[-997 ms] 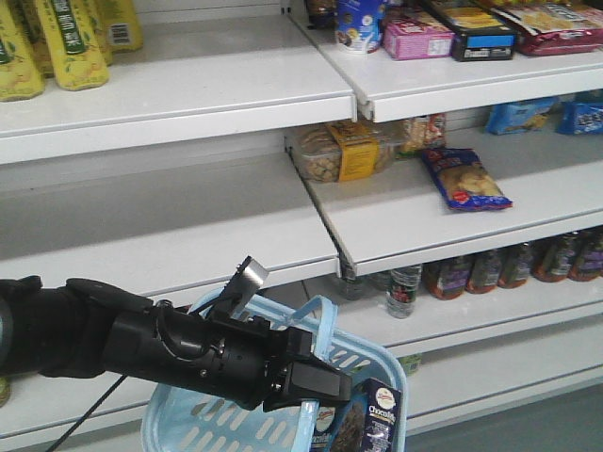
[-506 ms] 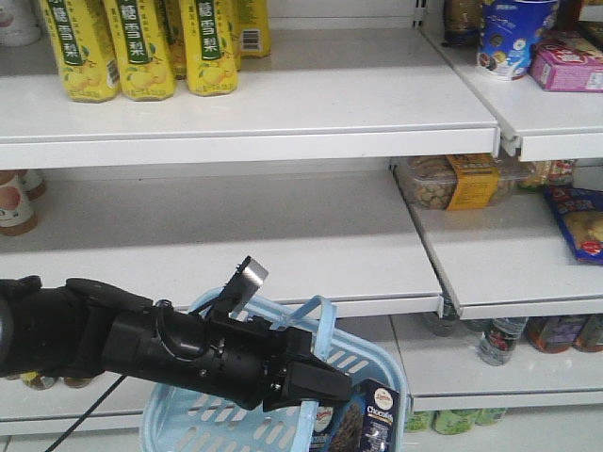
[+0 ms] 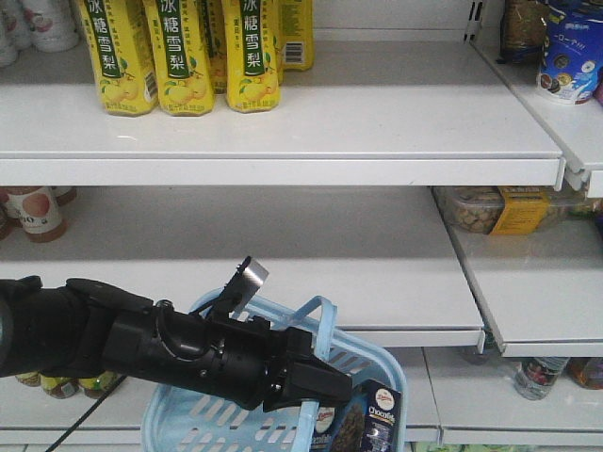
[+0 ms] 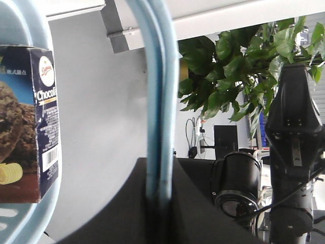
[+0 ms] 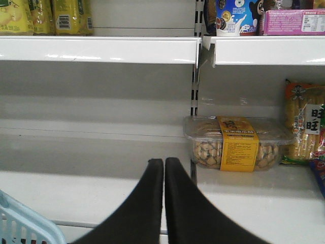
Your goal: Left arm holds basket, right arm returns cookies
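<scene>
Front view, against half a second ago: the shelving has slid rightward in frame. The yellow cartons (image 3: 179, 56) now sit further toward top centre, and the upright joint between shelf bays (image 3: 565, 174) is almost at the right edge. You will find the left arm (image 3: 141, 344), basket (image 3: 179, 419) and cookies (image 3: 377, 424) at the same frame positions as before, so the relative pose is unchanged.

Left gripper (image 3: 316, 384): still clamped on the basket's arched handle. The left wrist view shows the handle (image 4: 157, 91) running down into the slot between the dark fingers.

Cookies: standing in the basket's right-hand end, cookie picture and barcode side showing in the wrist view (image 4: 30, 122). The lower part of the box is cut off by the frame edge, so how it rests is unclear.

Right gripper (image 5: 163, 163): fingers pressed together, nothing between them. It faces the bare middle shelf (image 5: 76, 193), with a basket corner (image 5: 25, 223) at lower left and a clear tub of biscuits (image 5: 228, 142) to the right.
</scene>
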Controlling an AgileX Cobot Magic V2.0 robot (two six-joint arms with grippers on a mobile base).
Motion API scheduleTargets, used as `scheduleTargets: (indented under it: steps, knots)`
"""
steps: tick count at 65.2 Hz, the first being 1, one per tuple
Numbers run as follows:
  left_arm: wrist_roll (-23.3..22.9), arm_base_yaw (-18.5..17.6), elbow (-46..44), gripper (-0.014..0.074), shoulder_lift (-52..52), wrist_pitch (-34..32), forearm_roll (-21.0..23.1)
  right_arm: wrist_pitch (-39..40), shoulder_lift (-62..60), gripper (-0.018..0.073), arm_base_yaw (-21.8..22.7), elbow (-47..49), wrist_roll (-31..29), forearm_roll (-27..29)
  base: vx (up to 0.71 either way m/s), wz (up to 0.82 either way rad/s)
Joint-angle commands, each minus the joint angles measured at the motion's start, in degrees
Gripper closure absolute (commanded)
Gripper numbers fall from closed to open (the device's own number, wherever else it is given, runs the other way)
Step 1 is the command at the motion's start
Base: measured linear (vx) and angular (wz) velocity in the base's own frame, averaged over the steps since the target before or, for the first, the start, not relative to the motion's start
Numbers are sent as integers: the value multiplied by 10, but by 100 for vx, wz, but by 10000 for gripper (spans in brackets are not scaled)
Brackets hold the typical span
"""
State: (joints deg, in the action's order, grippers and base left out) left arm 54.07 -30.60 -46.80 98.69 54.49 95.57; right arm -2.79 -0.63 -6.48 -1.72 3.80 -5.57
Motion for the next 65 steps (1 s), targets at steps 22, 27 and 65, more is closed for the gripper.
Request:
scheduleTargets:
  steps: [22,27,65]
  knots:
    - [6,-3,-13,603,-29,45,38,41,-6,568,0,1,1,-5,9,4]
    - [6,-3,-13,603,-29,45,38,41,-6,568,0,1,1,-5,9,1]
    - [6,-3,-13,603,-29,45,38,41,-6,568,0,1,1,-5,5,1]
